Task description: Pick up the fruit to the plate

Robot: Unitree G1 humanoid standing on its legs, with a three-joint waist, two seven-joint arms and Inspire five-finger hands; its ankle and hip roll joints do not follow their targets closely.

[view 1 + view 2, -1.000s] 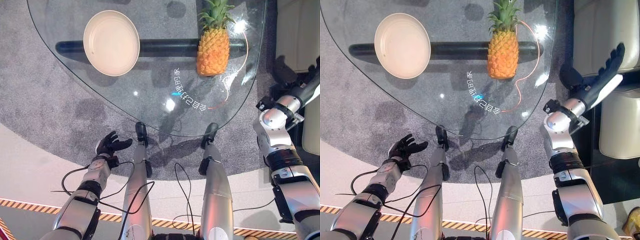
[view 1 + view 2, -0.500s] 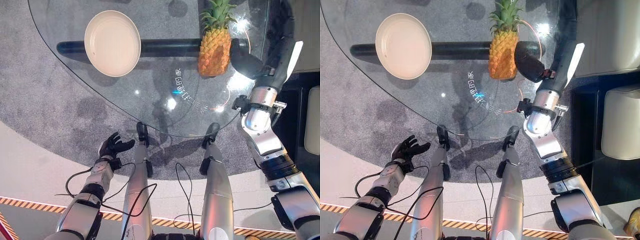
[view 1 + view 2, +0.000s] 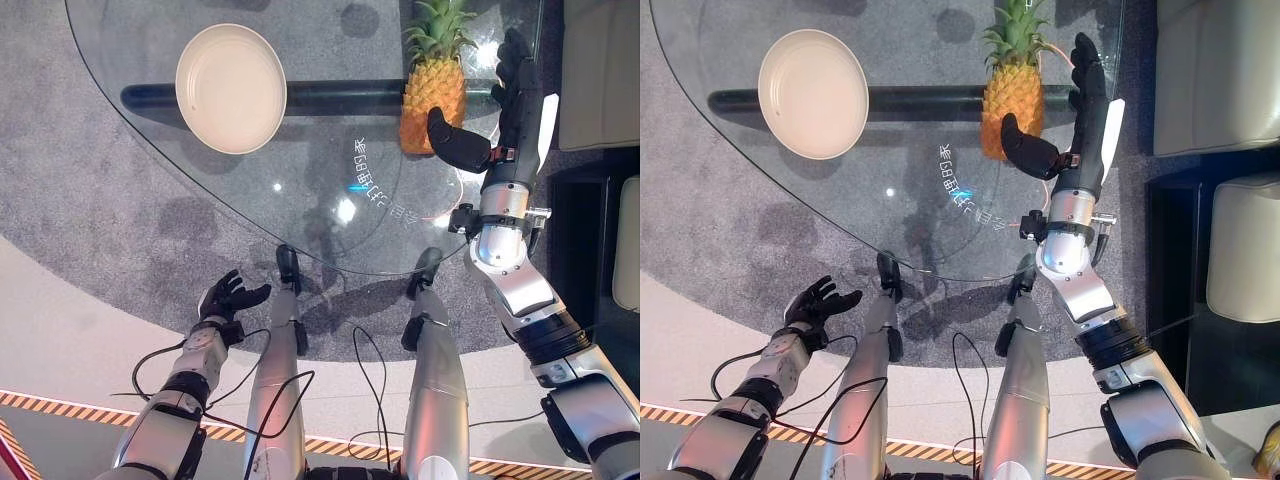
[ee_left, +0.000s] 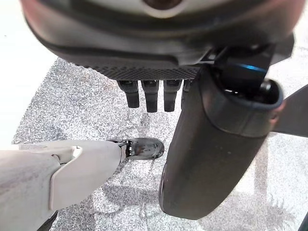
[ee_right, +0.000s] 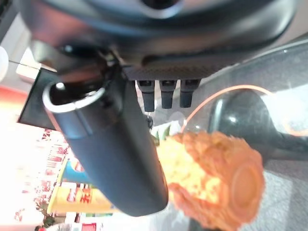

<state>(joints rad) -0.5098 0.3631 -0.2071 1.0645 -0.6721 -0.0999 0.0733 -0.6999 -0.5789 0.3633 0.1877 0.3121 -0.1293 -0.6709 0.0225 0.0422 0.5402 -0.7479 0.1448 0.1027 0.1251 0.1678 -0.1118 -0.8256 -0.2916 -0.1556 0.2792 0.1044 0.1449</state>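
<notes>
- While the glass table carries everything, the pineapple lies on its side on it just beside the right hand, between the thumb and the straight fingers, not yet gripped.
- That hand is spread wide and has hold of nothing; to grasp well I'd say it should close round the fruit's thick body, below the leafy crown, before lifting.
- Well off to that hand's left sits the plate, with nothing on it.
- Down off the table, the left hand hangs loosely spread, holding nothing.
</notes>
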